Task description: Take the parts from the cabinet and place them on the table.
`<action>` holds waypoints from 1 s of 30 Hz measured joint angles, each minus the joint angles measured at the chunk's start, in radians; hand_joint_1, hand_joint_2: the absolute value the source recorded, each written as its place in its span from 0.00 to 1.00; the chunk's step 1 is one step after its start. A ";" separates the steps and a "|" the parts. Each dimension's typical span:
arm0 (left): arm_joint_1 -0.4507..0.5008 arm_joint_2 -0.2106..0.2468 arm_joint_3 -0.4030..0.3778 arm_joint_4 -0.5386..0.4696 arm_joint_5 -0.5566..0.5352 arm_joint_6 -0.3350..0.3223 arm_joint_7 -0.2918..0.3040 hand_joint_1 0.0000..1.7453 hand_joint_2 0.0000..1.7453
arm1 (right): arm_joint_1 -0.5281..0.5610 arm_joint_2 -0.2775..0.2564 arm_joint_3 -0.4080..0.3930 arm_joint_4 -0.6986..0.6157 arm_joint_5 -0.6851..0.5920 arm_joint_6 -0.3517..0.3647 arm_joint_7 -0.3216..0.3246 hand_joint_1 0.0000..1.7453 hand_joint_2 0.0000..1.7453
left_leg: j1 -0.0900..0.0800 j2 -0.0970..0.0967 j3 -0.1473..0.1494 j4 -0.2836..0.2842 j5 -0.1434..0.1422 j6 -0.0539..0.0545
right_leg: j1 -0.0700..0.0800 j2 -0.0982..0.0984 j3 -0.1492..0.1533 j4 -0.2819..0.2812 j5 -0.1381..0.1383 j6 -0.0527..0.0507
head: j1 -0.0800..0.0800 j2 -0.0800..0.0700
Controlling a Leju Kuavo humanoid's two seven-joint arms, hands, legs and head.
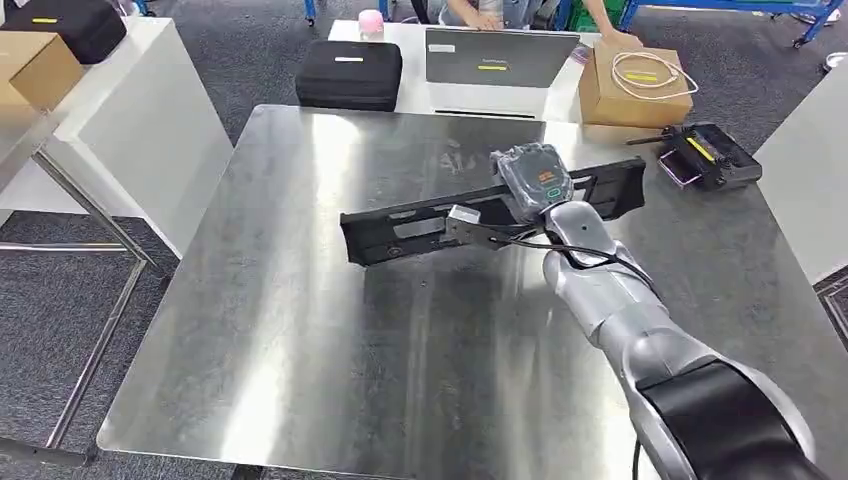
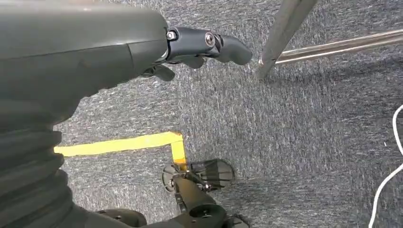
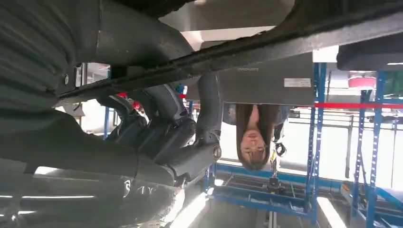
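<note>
Right arm reaches over steel desk [image 1: 300, 330]; right hand [image 1: 535, 180] grips long black part [image 1: 420, 225] mid-length, fingers [image 3: 166, 128] wrapped round it. Grip near middle likely for balance. Part sits low over desk centre; touching or just above, cannot tell. Left hand [image 2: 95, 52] hangs over carpet, holds nothing, fingers [image 2: 223, 47] loosely out. Farther off: black case [image 1: 350, 73], laptop [image 1: 500, 58], cardboard box [image 1: 635, 88] with coiled cable. Labels too small to read.
</note>
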 joint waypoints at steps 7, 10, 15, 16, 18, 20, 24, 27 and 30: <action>0.000 -0.003 0.000 0.000 0.001 0.001 -0.003 0.00 1.00 | 0.000 -0.006 0.000 0.000 0.000 0.000 0.000 1.00 1.00 | 0.000 0.000 -0.002 0.000 0.000 0.000 | 0.000 0.000 -0.001 0.000 0.000 0.000 | 0.000 0.000; 0.000 -0.004 0.000 0.000 0.001 -0.019 0.005 0.00 1.00 | 0.000 -0.008 0.000 0.000 0.000 0.000 -0.002 1.00 1.00 | 0.000 0.000 -0.002 0.000 0.000 0.000 | 0.000 0.000 -0.001 0.000 0.000 0.000 | 0.000 0.000; 0.000 -0.004 0.001 0.000 0.003 -0.056 0.020 0.00 0.00 | -0.001 -0.005 0.000 0.000 0.002 0.002 -0.006 0.00 1.00 | 0.000 0.000 -0.002 0.000 0.000 0.000 | 0.000 0.000 -0.001 0.000 0.000 0.000 | 0.000 0.000; 0.000 -0.004 0.002 0.000 0.005 -0.053 0.029 0.00 0.00 | -0.001 -0.004 0.000 0.000 0.004 0.002 -0.008 0.00 1.00 | 0.000 0.000 -0.002 0.000 0.000 0.000 | 0.000 0.000 -0.001 0.000 0.000 0.000 | 0.000 0.000; 0.000 -0.004 0.011 0.000 0.007 -0.025 0.094 0.00 0.00 | -0.002 0.000 0.000 0.000 0.005 0.005 -0.016 0.00 1.00 | 0.000 0.000 -0.002 0.000 0.000 0.000 | 0.000 0.000 -0.001 0.000 0.000 0.000 | 0.000 0.000; 0.002 -0.004 0.019 0.000 0.009 -0.012 0.115 0.00 0.00 | -0.001 0.003 0.000 0.000 0.005 0.006 -0.017 0.00 1.00 | 0.000 0.000 -0.002 0.000 0.000 0.000 | 0.000 0.000 -0.001 0.000 0.000 0.000 | 0.000 0.000; 0.003 -0.003 0.035 0.000 0.016 -0.028 0.120 0.00 0.00 | -0.001 0.007 0.000 0.000 0.002 0.006 -0.017 0.00 1.00 | 0.000 0.000 -0.002 0.000 0.000 0.000 | 0.000 0.000 -0.001 0.000 0.000 0.000 | 0.000 0.000; 0.003 -0.003 0.043 0.000 0.022 -0.045 0.122 0.00 0.00 | -0.001 0.008 0.000 0.000 0.001 0.006 -0.017 0.00 1.00 | 0.001 0.000 -0.002 0.000 0.000 0.000 | 0.000 0.000 -0.001 0.000 0.000 0.000 | 0.000 0.000; 0.004 -0.002 0.050 0.000 0.026 -0.066 0.126 0.00 0.00 | -0.001 0.008 0.000 0.000 0.001 0.006 -0.017 0.00 1.00 | 0.001 0.000 -0.002 0.000 0.000 0.000 | 0.000 0.000 -0.001 0.000 0.000 0.000 | 0.000 0.000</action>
